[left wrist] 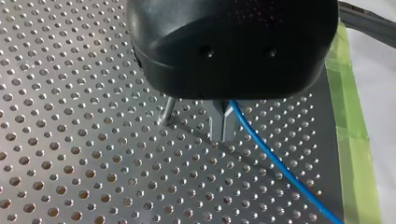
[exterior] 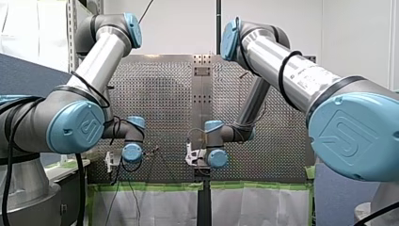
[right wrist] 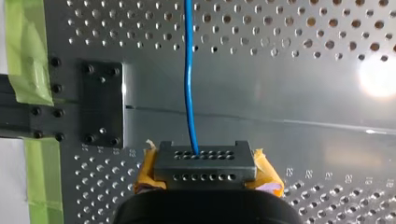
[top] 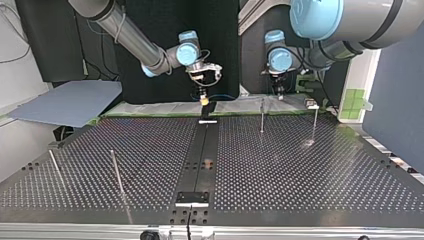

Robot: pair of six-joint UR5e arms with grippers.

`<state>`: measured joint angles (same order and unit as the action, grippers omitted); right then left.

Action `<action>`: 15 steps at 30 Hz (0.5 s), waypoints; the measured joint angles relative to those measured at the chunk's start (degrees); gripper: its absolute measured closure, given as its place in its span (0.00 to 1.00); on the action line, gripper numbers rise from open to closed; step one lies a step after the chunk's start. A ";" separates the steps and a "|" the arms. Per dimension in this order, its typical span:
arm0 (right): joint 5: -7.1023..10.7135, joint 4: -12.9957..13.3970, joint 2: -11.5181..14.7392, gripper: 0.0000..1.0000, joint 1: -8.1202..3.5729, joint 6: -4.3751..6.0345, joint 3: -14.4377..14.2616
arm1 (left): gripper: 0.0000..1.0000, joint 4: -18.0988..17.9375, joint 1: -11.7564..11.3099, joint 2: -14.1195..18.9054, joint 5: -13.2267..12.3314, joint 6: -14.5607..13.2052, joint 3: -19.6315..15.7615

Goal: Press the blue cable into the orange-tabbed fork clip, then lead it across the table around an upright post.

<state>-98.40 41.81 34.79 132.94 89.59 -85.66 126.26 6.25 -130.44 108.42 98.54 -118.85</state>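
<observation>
Blue cable (right wrist: 188,84) leads straight ahead out of my right gripper (right wrist: 205,163).

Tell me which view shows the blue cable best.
Right wrist view: the blue cable runs clear and unobstructed into my right gripper. The left wrist view shows a stretch leading away from my left gripper. The top view shows only a faint bit between the grippers, and the front view shows none.

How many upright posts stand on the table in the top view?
4. Far back at the view's right: inner far post, outer far post. Nearer, at its left: inner near post, outer near post. Others may be hidden.
</observation>
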 joint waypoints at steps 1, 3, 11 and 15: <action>0.01 -0.02 -0.01 1.00 -0.21 -0.01 0.08 | 1.00 0.21 -0.09 -0.05 -0.13 -0.01 0.25; 0.05 -0.06 -0.01 1.00 -0.46 -0.03 0.17 | 1.00 0.72 -0.34 -0.20 -0.42 -0.01 0.75; 0.23 -0.21 -0.05 1.00 -1.01 -0.10 0.26 | 1.00 2.11 -1.52 -0.34 -1.57 0.08 2.05; 0.62 -0.16 -0.08 1.00 -1.04 -0.10 0.25 | 1.00 2.77 -2.28 -0.49 -2.28 0.14 2.52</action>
<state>-97.77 41.65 34.72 131.90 89.49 -85.41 129.03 3.98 -130.94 106.14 98.68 -116.33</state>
